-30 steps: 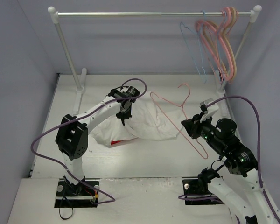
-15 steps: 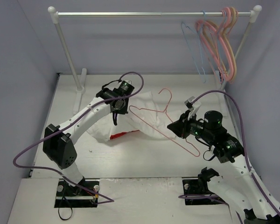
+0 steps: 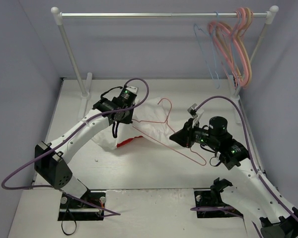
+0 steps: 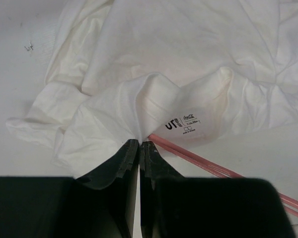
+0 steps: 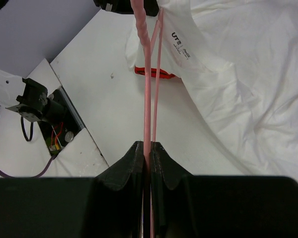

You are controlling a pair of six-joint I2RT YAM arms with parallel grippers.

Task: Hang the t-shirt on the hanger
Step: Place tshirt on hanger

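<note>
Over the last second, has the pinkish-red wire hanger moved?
Yes. The hanger, clamped in the right gripper, has shifted left, away from the rack's right post, toward the t-shirt.

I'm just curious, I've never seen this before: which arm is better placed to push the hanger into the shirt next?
Right, probably. The right end effector is shut on the hanger, whose far end lies by the shirt's neck label. The left end effector pinches the shirt, so it looks busy.

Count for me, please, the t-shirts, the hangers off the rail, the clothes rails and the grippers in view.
White t-shirt: 1
Pinkish-red wire hanger, off the rail: 1
Clothes rail: 1
Grippers: 2, left gripper and right gripper
Total: 5
</note>
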